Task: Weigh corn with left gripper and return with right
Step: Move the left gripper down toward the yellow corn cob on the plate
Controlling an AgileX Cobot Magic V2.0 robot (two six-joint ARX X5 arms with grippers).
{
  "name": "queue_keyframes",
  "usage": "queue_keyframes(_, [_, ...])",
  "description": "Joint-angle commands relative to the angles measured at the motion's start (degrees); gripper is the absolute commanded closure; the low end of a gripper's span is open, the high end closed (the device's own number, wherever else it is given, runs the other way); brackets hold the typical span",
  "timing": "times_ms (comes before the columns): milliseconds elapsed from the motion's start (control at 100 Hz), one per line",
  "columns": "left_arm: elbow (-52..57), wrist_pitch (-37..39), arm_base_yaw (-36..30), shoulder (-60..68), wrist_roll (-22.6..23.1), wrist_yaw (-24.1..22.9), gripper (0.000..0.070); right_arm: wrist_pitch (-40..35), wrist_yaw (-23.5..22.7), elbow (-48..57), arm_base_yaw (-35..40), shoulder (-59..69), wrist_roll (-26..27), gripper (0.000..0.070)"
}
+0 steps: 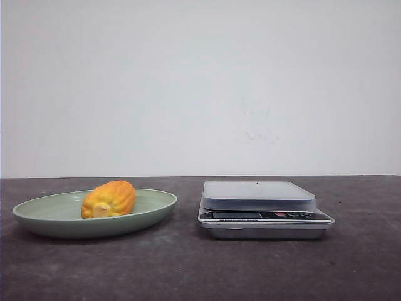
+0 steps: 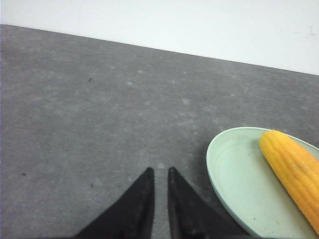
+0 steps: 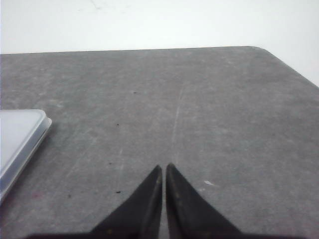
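Observation:
The corn (image 1: 109, 199) is a stubby yellow-orange cob lying on a pale green plate (image 1: 37, 213) at the left of the table. A silver kitchen scale (image 1: 260, 200) stands to the right of the plate with nothing on its platform. Neither arm shows in the front view. In the left wrist view the corn (image 2: 294, 174) lies on the plate (image 2: 234, 174), off to one side of my left gripper (image 2: 160, 171), which is shut and empty over bare table. In the right wrist view my right gripper (image 3: 164, 167) is shut and empty, with the scale's corner (image 3: 20, 137) apart from it.
The dark grey tabletop (image 1: 188, 269) runs to a white wall (image 1: 200, 88) at the back. Its rounded far corner (image 3: 259, 48) shows in the right wrist view.

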Motion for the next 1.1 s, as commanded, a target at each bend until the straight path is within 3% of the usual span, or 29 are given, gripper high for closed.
queue_keyframes(0, [-0.9, -0.2, -0.1, 0.0, 0.6, 0.0, 0.0700, 0.7, -0.1, -0.3, 0.0, -0.1, 1.0, 0.0693])
queue_keyframes(610, [-0.9, 0.0, -0.1, 0.0, -1.4, 0.1, 0.0700, -0.5, -1.2, -0.3, 0.0, -0.1, 1.8, 0.0693])
queue_keyframes(740, [-0.9, 0.3, -0.1, 0.0, -6.4, 0.1, 0.0699, 0.4, -1.2, 0.3, 0.0, -0.1, 3.8, 0.0696])
queue_keyframes(880, [2.9, -2.3, -0.1, 2.0, -15.0, 0.8, 0.0692, 0.2, -1.1, 5.5, 0.0, 2.2, 6.3, 0.0698])
queue_keyframes(1090, [16.4, -0.2, -0.2, 12.4, -17.0, 1.8, 0.0692, -1.9, -1.2, 20.9, 0.0, 14.7, 11.1, 0.0698])
